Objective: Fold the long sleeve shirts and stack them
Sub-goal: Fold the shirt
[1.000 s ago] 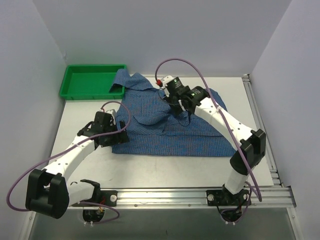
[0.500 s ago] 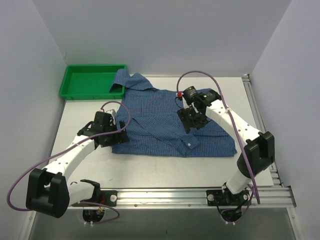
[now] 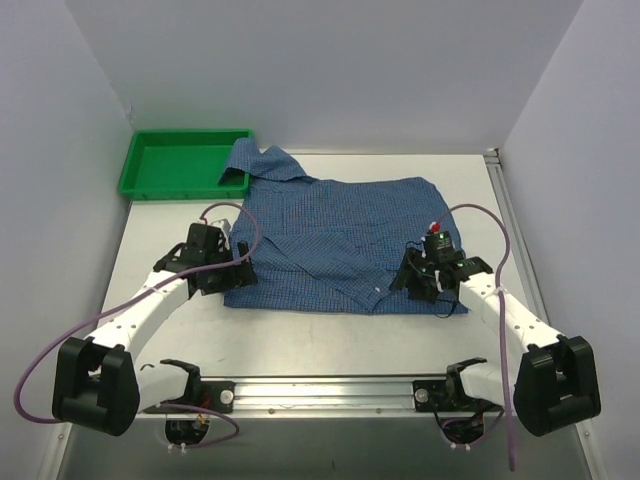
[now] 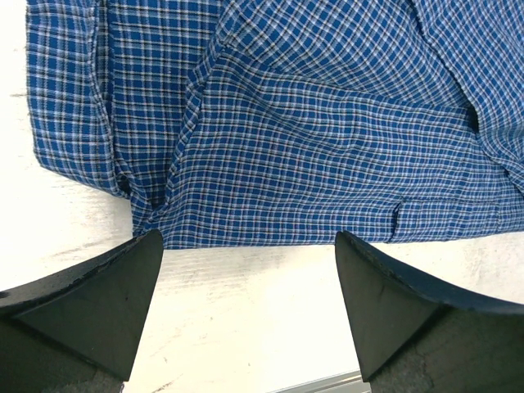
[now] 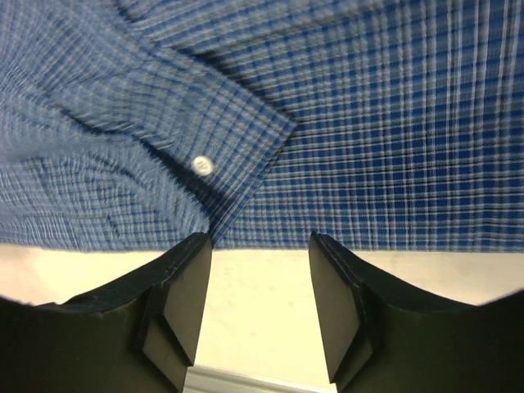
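One long sleeve shirt [image 3: 340, 235], blue fine-checked, lies spread flat on the white table, its collar toward the left. A sleeve lies folded across its front, and the cuff with a white button [image 5: 201, 165] rests near the near edge. My right gripper [image 3: 417, 285] hovers at the shirt's near right edge. In the right wrist view this gripper [image 5: 258, 241] is open, with only bare table between its fingers. My left gripper [image 3: 237, 272] stands wide open at the shirt's near left corner; in its wrist view [image 4: 248, 246] the shirt's edge lies just beyond the fingertips.
A green plastic tray [image 3: 150, 185] sits at the far left corner, and the shirt's other sleeve overlaps its right rim. A metal rail [image 3: 330, 385] runs along the near table edge. White walls stand close on three sides.
My right gripper came from the shirt's far middle to its near right edge, drawing the sleeve across, then opened and let go. The left arm has not moved.
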